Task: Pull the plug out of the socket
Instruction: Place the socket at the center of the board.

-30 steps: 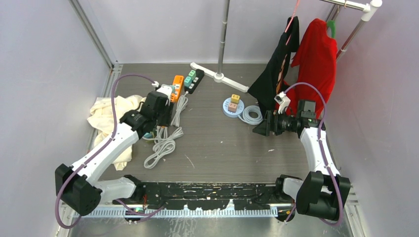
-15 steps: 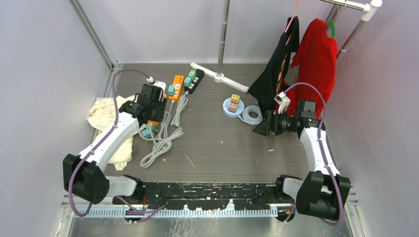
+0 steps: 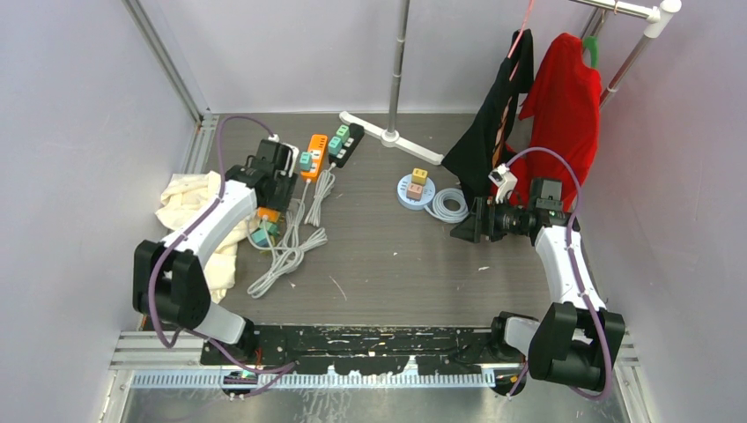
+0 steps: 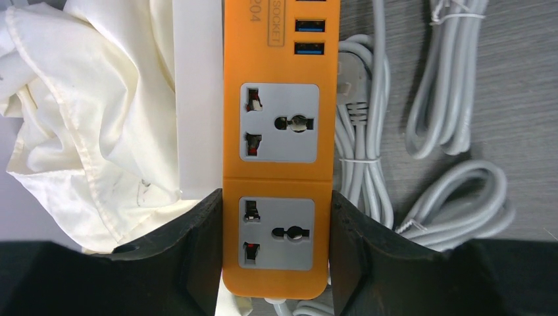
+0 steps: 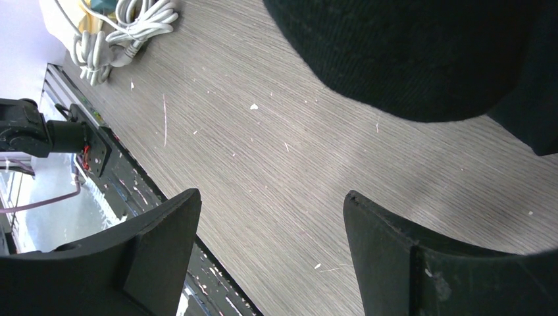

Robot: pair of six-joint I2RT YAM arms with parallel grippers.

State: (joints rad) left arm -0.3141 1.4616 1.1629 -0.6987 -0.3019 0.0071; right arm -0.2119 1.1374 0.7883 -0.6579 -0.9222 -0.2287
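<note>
The left pincer [image 4: 276, 195] is clamped across the near end of an orange strip [image 4: 279, 39], one finger against each long side. Just ahead of its fingertips, both sockets [image 4: 279, 123] facing the wrist camera are bare, and no plug sits between the fingers. A cloth [image 4: 85, 118] lies to the pincer's left and coiled cables [image 4: 434, 99] to its right.

From above, one teal plug sits seated in a second orange strip [image 3: 315, 141], ahead and to the right of that pincer. A black strip [image 3: 351, 139] lies further right. A teal piece [image 3: 262, 236] close by the pincer may be a loose plug, but the arm hides too much to say.

The right pincer [image 5: 271, 197] gapes wide over the worktop [image 5: 263, 131], holding nothing.

I judge the pull not shown as done: plugs sit seated elsewhere, and the grip is on a strip, not a plug.
</note>
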